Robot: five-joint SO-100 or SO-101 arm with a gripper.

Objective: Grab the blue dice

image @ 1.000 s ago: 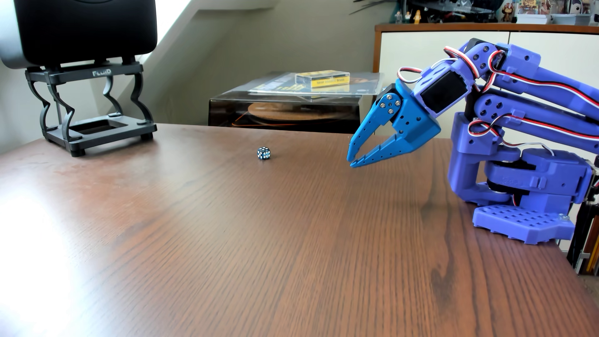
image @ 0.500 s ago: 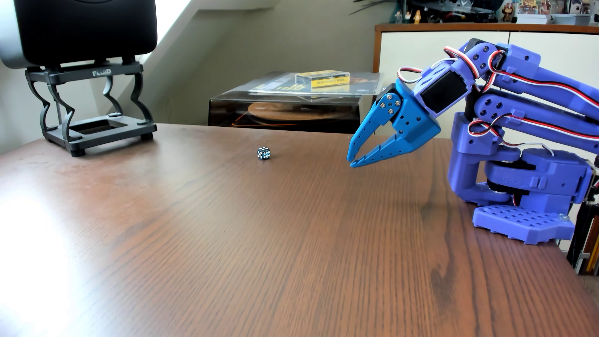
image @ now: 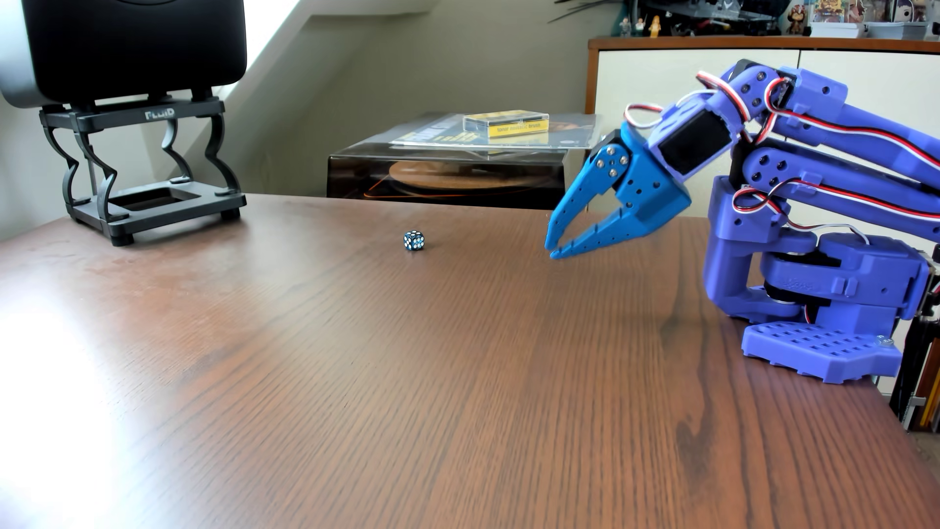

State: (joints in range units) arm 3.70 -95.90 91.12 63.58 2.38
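Now the bright blue plastic hand (image: 553, 251) looks shut and empty; it should open, then reach across the brown wooden surface (image: 458, 356) to the tiny dark-blue dice (image: 414, 240).

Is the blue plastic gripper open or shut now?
Shut. The blue plastic gripper has its fingertips meeting, nothing between them, well right of the small dark-blue dice.

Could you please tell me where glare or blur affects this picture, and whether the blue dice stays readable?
In the other view, window light washes out the wooden table along its left edge; the blue dice lies outside that glare, sharp enough to show its light pips; the tool looks crisp, fingertips together, empty; the shelf figurines far behind are soft and small.
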